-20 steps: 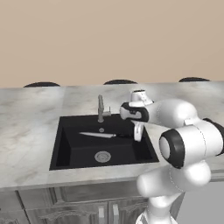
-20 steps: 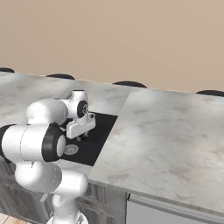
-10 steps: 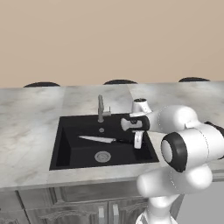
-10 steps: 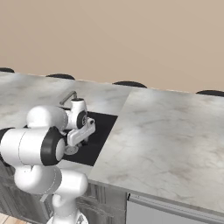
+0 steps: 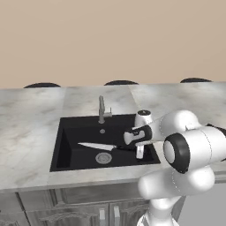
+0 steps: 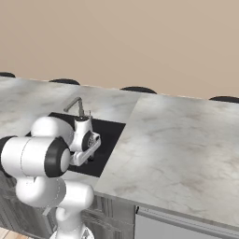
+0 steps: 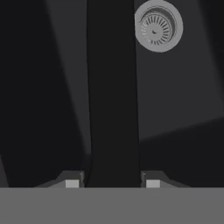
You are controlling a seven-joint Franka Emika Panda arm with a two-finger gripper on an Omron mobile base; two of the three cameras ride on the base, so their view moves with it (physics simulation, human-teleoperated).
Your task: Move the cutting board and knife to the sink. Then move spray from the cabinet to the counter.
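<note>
The knife (image 5: 98, 146) lies low across the black sink (image 5: 62, 148), silver blade pointing left, black handle to the right. My gripper (image 5: 139, 153) reaches down into the sink's right part and is shut on that handle. In the hand view the black handle (image 7: 112, 109) runs straight up from between my fingertips (image 7: 72, 183), with the gripper (image 7: 112, 183) closed around it over the sink floor. In the right base view the gripper (image 6: 88, 156) hangs over the sink. The marbled counter (image 5: 26, 114) surrounds the sink. The cutting board and spray are out of view.
A grey faucet (image 5: 102, 110) stands behind the sink, also the faucet (image 6: 77, 106) in the right base view. The round drain (image 5: 103, 157) sits mid-floor, and the drain (image 7: 157, 26) shows ahead of the hand. A wide counter stretch (image 6: 177, 140) lies to the right. Dark stool tops (image 5: 119, 82) line the far edge.
The gripper has come down from above the sink's right side into the basin, and the knife has sunk with it towards the sink floor.
</note>
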